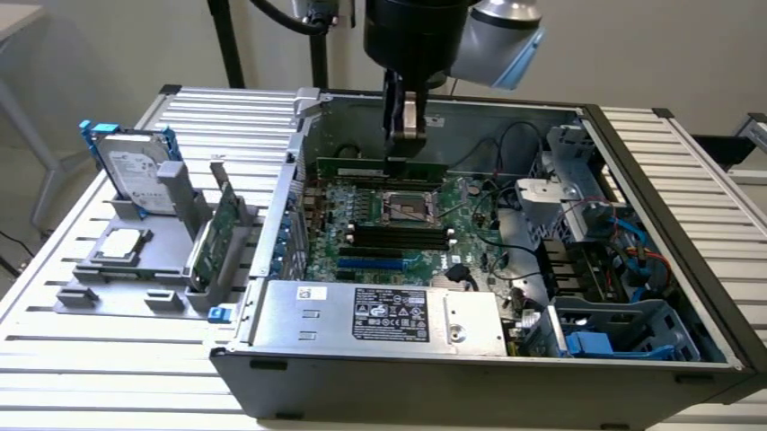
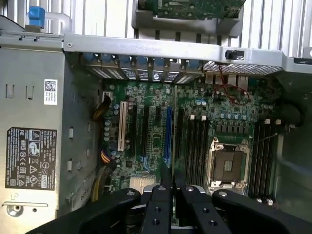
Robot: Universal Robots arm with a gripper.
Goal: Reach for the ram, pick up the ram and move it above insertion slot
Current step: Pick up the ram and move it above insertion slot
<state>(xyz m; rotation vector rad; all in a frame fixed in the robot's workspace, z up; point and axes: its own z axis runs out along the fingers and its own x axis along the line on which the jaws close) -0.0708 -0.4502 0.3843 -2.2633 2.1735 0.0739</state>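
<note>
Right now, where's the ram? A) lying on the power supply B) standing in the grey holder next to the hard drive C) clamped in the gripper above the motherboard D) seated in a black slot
C: the gripper is shut on the ram, which hangs level over the motherboard inside the open case, above the black slots and not seated in them.

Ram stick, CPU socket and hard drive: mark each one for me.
ram [image 1: 359,170]: exterior view, on the green board left of the gripper.
CPU socket [image 1: 400,208]: exterior view, centre of the metal frame.
hard drive [image 1: 135,166]: exterior view, on its labelled face.
</note>
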